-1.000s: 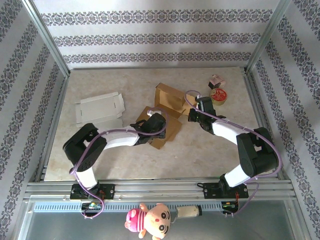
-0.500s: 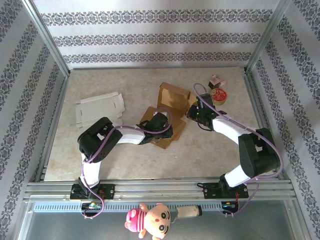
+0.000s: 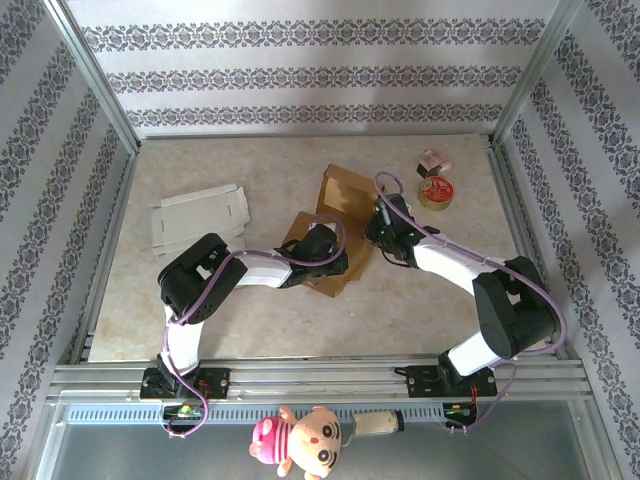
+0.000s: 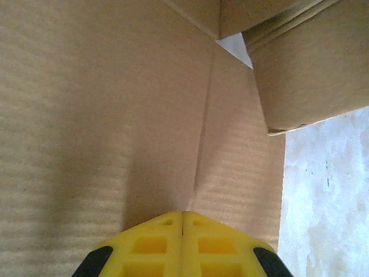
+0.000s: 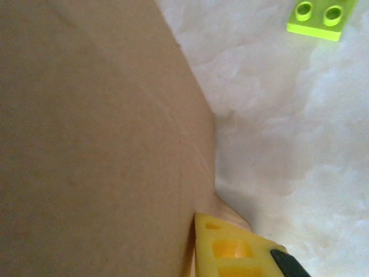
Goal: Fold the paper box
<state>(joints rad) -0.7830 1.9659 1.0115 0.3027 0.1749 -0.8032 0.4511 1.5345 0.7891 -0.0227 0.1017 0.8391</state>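
Note:
The paper box (image 3: 350, 196) is brown cardboard at the table's centre, with one panel raised and the rest lying flat. My left gripper (image 3: 335, 258) rests on the flat part, shut with nothing between its fingers. In the left wrist view its tips (image 4: 183, 212) meet on a crease of the cardboard (image 4: 115, 115). My right gripper (image 3: 378, 222) is at the raised panel's right edge. In the right wrist view the panel (image 5: 86, 144) runs along one yellow finger (image 5: 230, 251) and hides the other; the gripper (image 5: 193, 222) is slightly open at that panel.
A flat white box blank (image 3: 198, 220) lies at the left. A round red tin (image 3: 438, 192) and a small pink piece (image 3: 433, 162) sit at the back right. A green brick (image 5: 316, 17) lies on the marble beyond the panel. Metal frame posts border the table.
My right gripper has moved left and brought the box's panel up steeper. My left gripper has shifted slightly right along the flat cardboard, its elbow swinging in.

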